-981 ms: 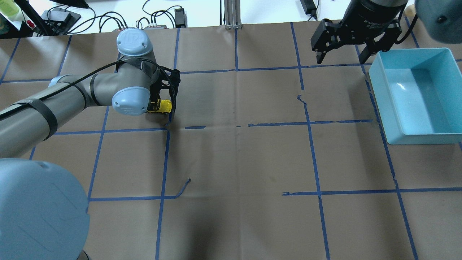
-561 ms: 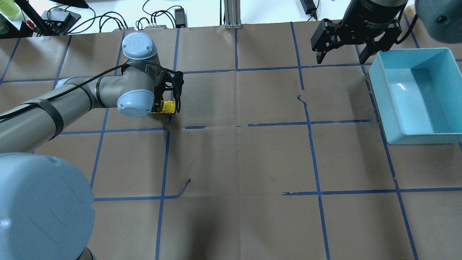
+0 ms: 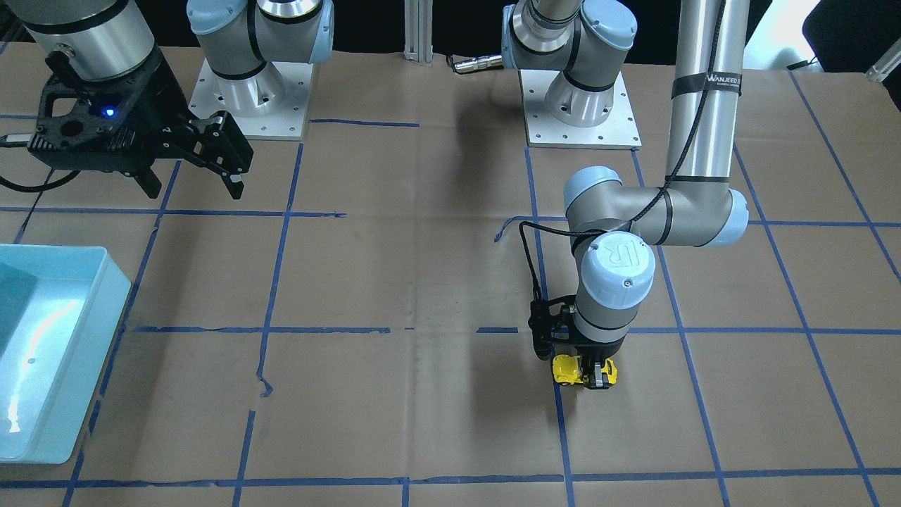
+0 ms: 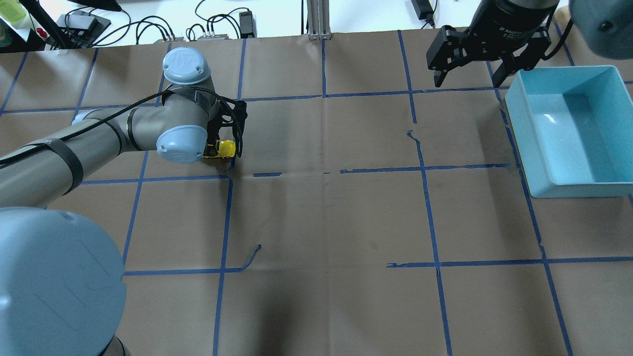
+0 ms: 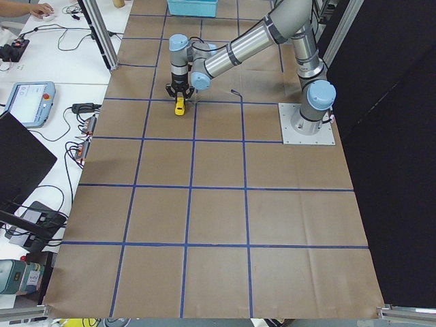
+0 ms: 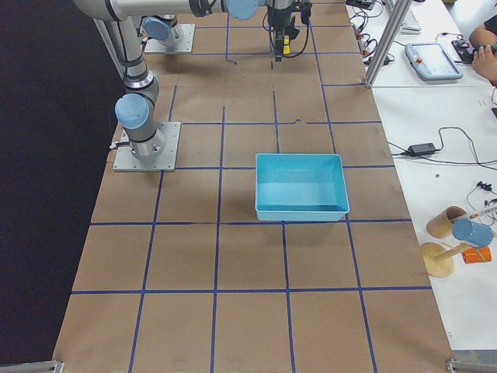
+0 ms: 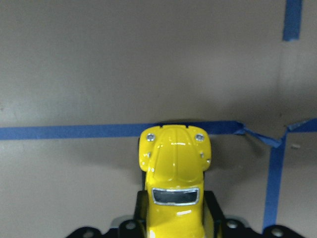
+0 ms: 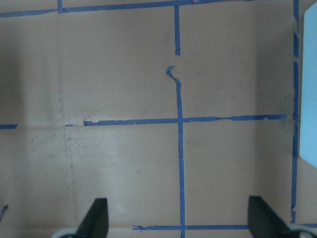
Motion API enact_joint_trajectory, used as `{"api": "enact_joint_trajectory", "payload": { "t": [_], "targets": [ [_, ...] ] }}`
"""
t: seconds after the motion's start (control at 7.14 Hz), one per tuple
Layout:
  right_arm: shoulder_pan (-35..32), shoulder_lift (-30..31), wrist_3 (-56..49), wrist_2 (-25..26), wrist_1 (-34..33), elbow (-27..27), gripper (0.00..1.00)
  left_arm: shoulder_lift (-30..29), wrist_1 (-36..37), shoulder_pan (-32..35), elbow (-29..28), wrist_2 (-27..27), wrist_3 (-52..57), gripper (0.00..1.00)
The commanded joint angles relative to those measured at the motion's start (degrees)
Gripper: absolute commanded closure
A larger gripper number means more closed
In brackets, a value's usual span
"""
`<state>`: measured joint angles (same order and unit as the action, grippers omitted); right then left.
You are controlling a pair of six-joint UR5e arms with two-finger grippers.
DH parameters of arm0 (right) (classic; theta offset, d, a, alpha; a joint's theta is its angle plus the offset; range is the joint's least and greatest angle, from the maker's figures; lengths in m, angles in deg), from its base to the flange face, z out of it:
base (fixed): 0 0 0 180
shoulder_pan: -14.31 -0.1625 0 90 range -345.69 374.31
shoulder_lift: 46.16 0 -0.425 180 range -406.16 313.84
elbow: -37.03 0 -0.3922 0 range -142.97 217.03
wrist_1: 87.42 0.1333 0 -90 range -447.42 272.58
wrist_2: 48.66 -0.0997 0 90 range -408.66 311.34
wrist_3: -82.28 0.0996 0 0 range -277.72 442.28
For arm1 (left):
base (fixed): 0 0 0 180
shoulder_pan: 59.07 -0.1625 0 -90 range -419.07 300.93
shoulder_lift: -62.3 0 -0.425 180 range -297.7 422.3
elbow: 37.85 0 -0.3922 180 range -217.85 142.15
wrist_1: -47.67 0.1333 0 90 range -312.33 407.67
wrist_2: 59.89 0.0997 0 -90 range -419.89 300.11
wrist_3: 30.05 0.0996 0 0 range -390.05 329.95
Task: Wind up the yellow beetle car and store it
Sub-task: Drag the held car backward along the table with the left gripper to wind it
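Note:
The yellow beetle car stands on the brown paper table near a blue tape crossing, left of centre. My left gripper points straight down and is shut on the car's rear half. In the left wrist view the car sits between the two black fingers, its hood pointing away toward a blue tape line. The car also shows in the front view. My right gripper hangs open and empty at the far right, above the table beside the bin. Its fingers show spread apart.
A light blue open bin stands at the right edge of the table and holds nothing that shows; it also appears in the front view and the right side view. Cables and boxes lie beyond the far edge.
My left gripper, with the car in it, moved a little to the right along the table and then back to the left. The right arm has not moved.

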<state>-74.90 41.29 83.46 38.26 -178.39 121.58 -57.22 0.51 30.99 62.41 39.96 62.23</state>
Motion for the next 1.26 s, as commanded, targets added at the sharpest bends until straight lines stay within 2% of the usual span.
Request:
{"api": "enact_joint_trajectory", "payload": {
  "t": [0.0,1.12],
  "targets": [
    [-0.08,0.0,-0.05,0.0,0.0,0.0,0.0,0.08,-0.04,-1.46,0.2,0.17,1.49,0.71],
    [0.0,0.0,-0.05,0.0,0.09,0.0,0.0,0.08,-0.04,-6.82,0.73,1.84,6.06,0.7]
  ]
}}
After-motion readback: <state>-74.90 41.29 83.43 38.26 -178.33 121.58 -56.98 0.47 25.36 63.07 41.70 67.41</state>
